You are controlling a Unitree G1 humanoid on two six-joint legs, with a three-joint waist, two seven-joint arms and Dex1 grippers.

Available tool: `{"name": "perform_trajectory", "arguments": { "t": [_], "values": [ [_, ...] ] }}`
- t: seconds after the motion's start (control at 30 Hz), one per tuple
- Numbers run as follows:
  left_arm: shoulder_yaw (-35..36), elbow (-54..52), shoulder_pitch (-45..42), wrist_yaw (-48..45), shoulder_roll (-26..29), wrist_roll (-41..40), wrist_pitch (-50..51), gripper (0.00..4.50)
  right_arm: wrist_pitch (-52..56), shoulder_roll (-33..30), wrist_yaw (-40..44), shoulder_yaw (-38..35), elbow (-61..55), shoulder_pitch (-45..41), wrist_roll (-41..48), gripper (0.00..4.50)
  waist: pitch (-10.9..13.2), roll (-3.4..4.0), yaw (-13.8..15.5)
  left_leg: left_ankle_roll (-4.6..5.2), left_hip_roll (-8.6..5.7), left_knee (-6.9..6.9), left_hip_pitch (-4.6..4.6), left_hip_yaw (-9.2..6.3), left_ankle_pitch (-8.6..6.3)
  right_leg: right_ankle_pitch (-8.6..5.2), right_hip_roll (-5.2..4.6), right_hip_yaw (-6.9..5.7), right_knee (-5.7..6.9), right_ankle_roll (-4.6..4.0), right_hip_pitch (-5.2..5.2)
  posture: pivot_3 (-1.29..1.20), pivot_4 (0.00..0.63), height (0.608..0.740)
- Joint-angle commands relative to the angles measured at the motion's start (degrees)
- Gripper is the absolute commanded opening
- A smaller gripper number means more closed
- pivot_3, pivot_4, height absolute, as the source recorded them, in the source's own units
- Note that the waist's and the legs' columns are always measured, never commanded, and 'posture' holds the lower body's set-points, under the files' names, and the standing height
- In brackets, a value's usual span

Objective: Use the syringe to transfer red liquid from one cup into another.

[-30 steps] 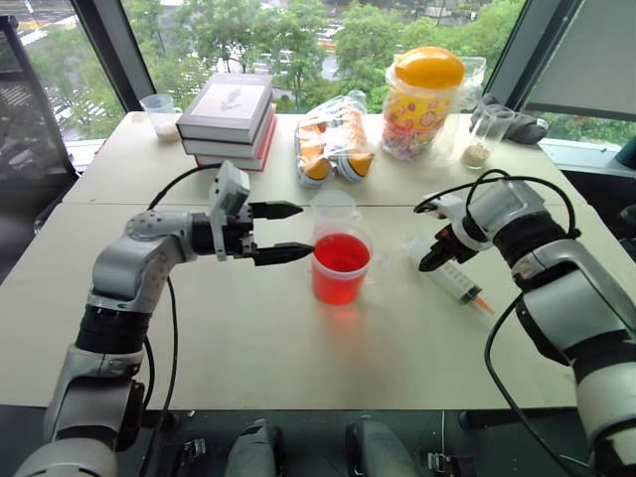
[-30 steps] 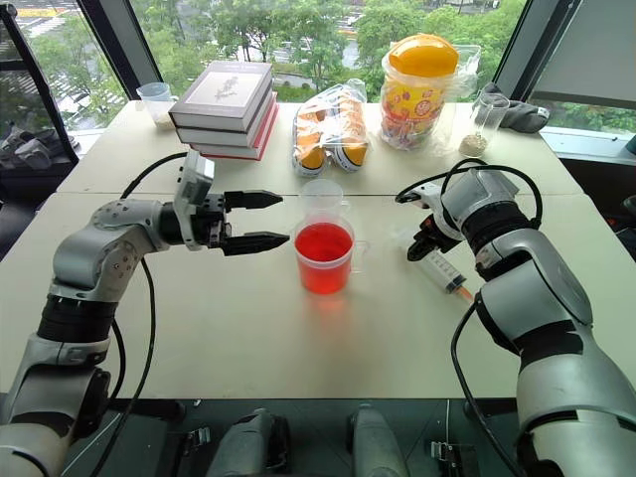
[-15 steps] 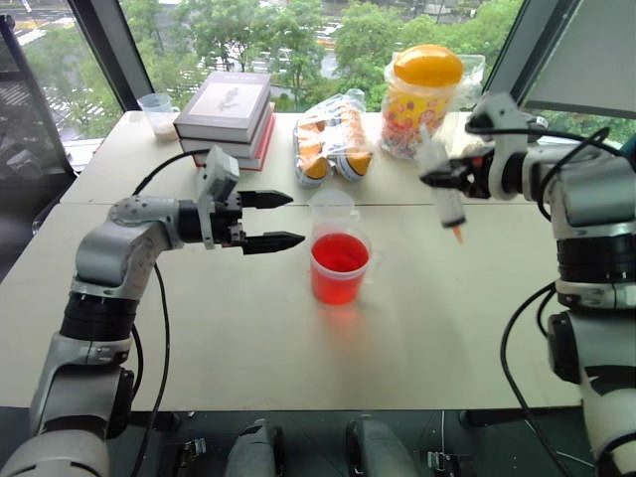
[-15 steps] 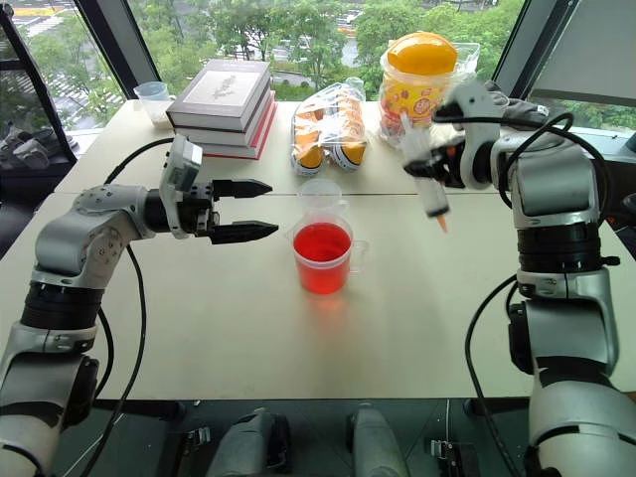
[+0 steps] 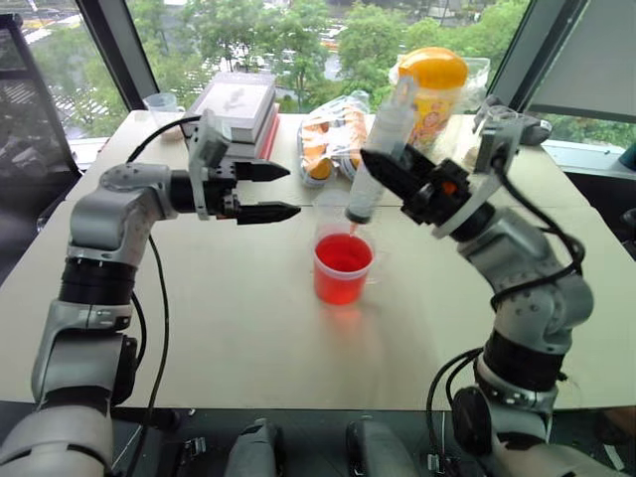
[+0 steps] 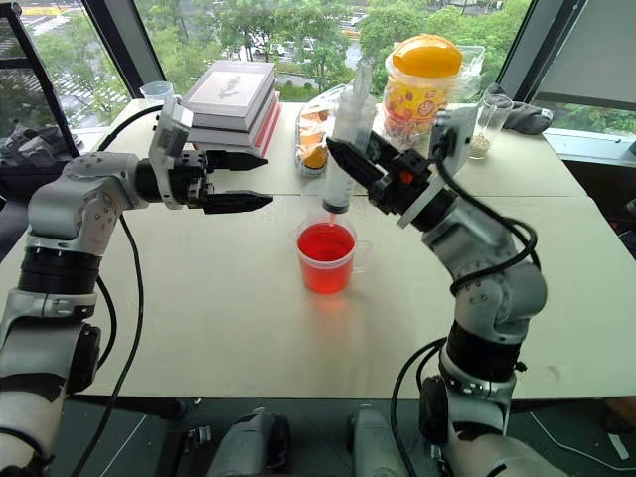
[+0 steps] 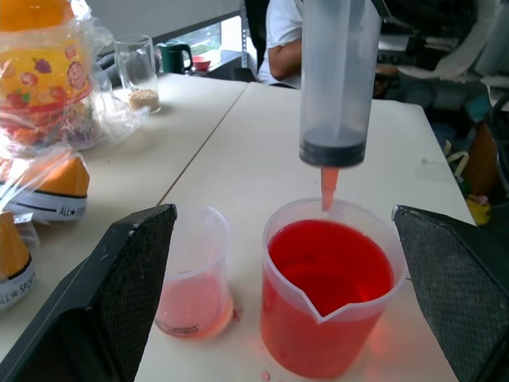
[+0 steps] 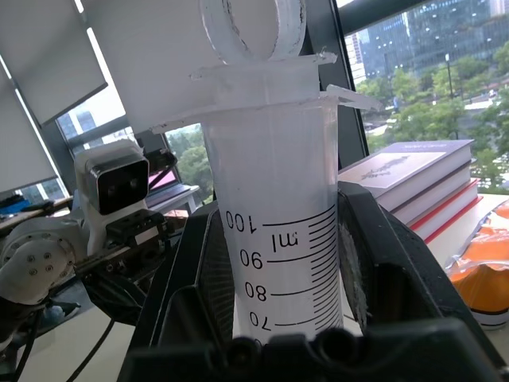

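Head view: your right gripper (image 5: 383,177) clamps the syringe (image 5: 378,159) upright, tip just above the red cup (image 5: 343,269); your left gripper (image 5: 270,191) stands open beside it.
Left wrist view: the small cup (image 7: 194,274) stands a little apart from the red cup.
Right wrist view: the fingers (image 8: 203,274) pinch the barrel.

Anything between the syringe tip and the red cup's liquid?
Nothing visible. The syringe, shut in the right gripper, hangs upright with its tip just above the red cup, whose mouth is uncovered. The left gripper stands open off to the side.
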Motion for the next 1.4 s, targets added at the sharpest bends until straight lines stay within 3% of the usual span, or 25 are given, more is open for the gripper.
{"name": "perform_trajectory", "arguments": {
  "t": [0.03, 0.23, 0.43, 0.73, 1.33, 1.4],
  "values": [
    [-0.01, 0.26, -3.43, -1.57, -0.67, -0.32, -0.27, 4.50, -8.30, -0.08, 0.25, 5.57, -1.70, 5.11, -2.28, 1.42, 0.00, 0.00, -0.03, 0.00, 0.00, 0.00, 0.00, -0.02, 0.00, 0.00, 0.01, -0.01, 0.00, 0.00, 0.01, 0.00, 0.150, 0.740],
    [-0.75, -0.55, -5.33, -4.19, -2.82, -1.57, 2.34, 4.50, -18.90, -1.64, -0.30, 11.64, 3.25, 10.22, -7.92, 1.42, 0.00, 0.00, -0.11, 0.00, 0.00, 0.02, 0.03, -0.02, 0.01, 0.00, 0.01, 0.00, 0.00, 0.00, 0.04, 0.00, 0.150, 0.740],
    [-1.25, -2.52, -6.62, -6.60, -3.77, -3.13, 4.73, 4.50, -22.81, -2.52, -1.39, 12.94, 5.32, 11.66, -8.75, 1.42, 0.01, -0.01, -0.11, 0.00, 0.00, 0.01, 0.05, -0.05, 0.01, -0.01, 0.03, 0.00, -0.01, 0.00, 0.06, 0.00, 0.150, 0.740],
    [-2.11, -2.48, -7.75, -8.86, -5.87, -4.27, 5.38, 4.50, -24.14, -4.07, -2.27, 14.35, 6.71, 12.11, -8.93, 1.42, 0.01, -0.01, -0.07, 0.00, 0.00, 0.01, 0.07, -0.05, 0.01, -0.01, 0.02, 0.01, -0.01, -0.01, 0.09, 0.00, 0.150, 0.740],
    [-6.13, 3.88, -10.71, -8.57, -12.84, 0.78, -0.61, 4.50, -23.02, -5.46, -2.80, 16.25, 6.42, 11.30, -8.21, 1.42, 0.01, -0.01, 0.00, 0.01, -0.01, 0.02, 0.06, -0.08, 0.01, -0.01, 0.03, 0.00, -0.05, -0.01, 0.12, 0.00, 0.150, 0.740],
    [-5.96, 4.82, -11.25, -8.32, -13.60, 0.74, -0.55, 3.94, -22.94, -5.55, -2.90, 16.38, 6.51, 11.14, -8.18, 1.42, 0.01, -0.01, 0.03, 0.01, -0.01, 0.01, 0.06, -0.09, 0.00, -0.01, 0.04, 0.00, -0.05, -0.01, 0.11, 0.00, 0.150, 0.740]
  ]
}}
